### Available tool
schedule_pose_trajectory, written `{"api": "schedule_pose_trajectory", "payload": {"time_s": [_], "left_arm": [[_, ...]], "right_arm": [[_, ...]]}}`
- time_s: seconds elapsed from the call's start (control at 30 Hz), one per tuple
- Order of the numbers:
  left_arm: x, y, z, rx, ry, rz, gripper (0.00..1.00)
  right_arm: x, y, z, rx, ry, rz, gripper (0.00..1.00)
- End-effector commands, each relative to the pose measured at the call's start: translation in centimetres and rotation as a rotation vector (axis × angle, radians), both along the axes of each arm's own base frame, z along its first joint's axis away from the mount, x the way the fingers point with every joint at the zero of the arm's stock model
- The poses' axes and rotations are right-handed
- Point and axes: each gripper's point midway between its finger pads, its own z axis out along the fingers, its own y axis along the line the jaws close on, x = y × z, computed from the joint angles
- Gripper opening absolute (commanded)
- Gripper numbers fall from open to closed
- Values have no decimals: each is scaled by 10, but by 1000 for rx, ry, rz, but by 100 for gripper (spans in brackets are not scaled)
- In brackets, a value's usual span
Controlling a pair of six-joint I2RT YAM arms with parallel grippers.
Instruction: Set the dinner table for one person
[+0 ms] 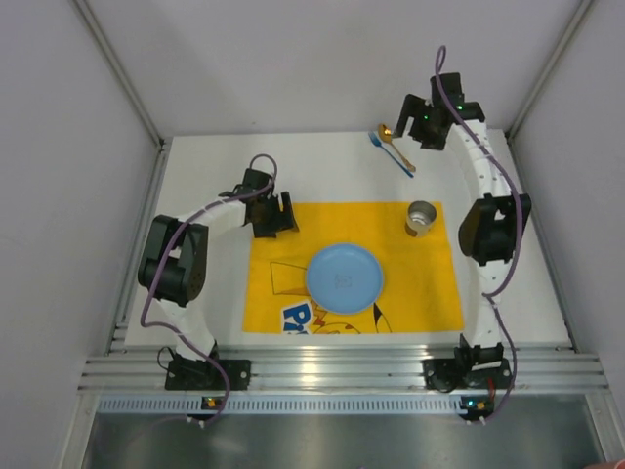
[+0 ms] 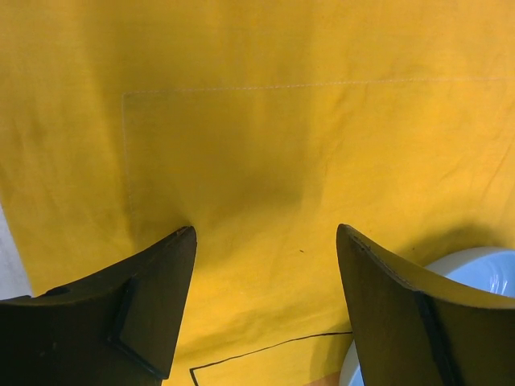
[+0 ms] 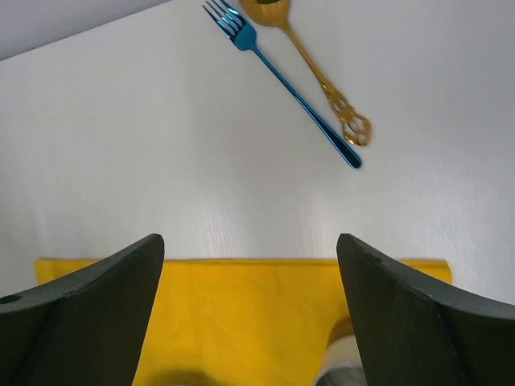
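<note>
The white dinner table (image 1: 322, 171) carries a yellow printed placemat (image 1: 430, 283). A round blue plate (image 1: 344, 277) sits in the mat's middle, and a small metal cup (image 1: 421, 218) stands at its far right corner. A blue fork (image 1: 389, 153) and a gold spoon (image 1: 396, 147) lie side by side on bare table behind the mat. My left gripper (image 1: 281, 215) hovers open and empty over the mat's far left corner (image 2: 265, 161), with the plate's rim (image 2: 483, 269) just to its right. My right gripper (image 1: 418, 125), raised at the back right, is open and empty; fork (image 3: 282, 80) and spoon (image 3: 310, 68) lie just to its left.
Grey walls close the table in at the back and on both sides. A silver aluminium rail (image 1: 342, 371) runs along the near edge where both arm bases are bolted. In the right wrist view the cup's rim (image 3: 338, 362) shows by the right finger, with the mat's far edge (image 3: 249, 269) between the fingers.
</note>
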Motion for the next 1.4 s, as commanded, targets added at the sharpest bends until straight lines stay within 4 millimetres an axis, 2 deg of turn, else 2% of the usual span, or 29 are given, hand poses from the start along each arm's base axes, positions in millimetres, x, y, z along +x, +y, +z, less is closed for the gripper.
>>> {"api": "schedule_pose_trajectory", "payload": {"time_s": [0.0,0.03,0.07,0.13,0.17,0.23,0.27,0.43,0.7,0.8,0.83,0.9,0.93,1.07,1.17,1.23,1.33,1.37], "left_arm": [[-65,37,-53,150,262,22,77],[-63,38,-49,160,250,13,77],[-62,38,-46,164,248,10,77],[-55,37,-34,165,239,8,78],[-52,36,-30,160,235,8,78],[-46,31,-19,141,221,11,78],[-45,31,-15,137,216,13,78],[-43,34,4,151,191,16,78],[-46,42,10,180,184,43,78],[-48,42,9,172,194,54,78],[-49,42,9,170,197,56,78],[-52,42,8,168,206,64,78],[-53,42,8,168,206,67,78],[-58,45,7,171,212,84,78],[-64,48,5,176,218,95,78],[-67,49,6,175,219,103,78],[-68,50,6,171,217,113,77],[-69,50,6,171,217,117,77]], "right_arm": [[52,37,-26,155,-42,148,88],[60,40,-31,171,-49,153,89],[69,42,-47,181,-41,151,88],[84,45,-54,204,-76,138,89],[93,46,-64,211,-90,133,89],[100,47,-74,237,-89,115,89],[105,49,-86,246,-82,112,88],[119,40,-104,213,-92,47,87],[122,31,-118,157,-91,35,85],[127,26,-129,143,-86,12,85],[128,25,-138,136,-75,4,85],[129,25,-143,139,-67,4,85],[127,26,-157,133,-42,6,84],[114,18,-183,68,37,11,82],[108,10,-195,41,76,-7,79],[107,10,-196,26,79,-12,73],[96,11,-204,-11,129,-11,64],[85,11,-211,-22,174,-8,63]]}}
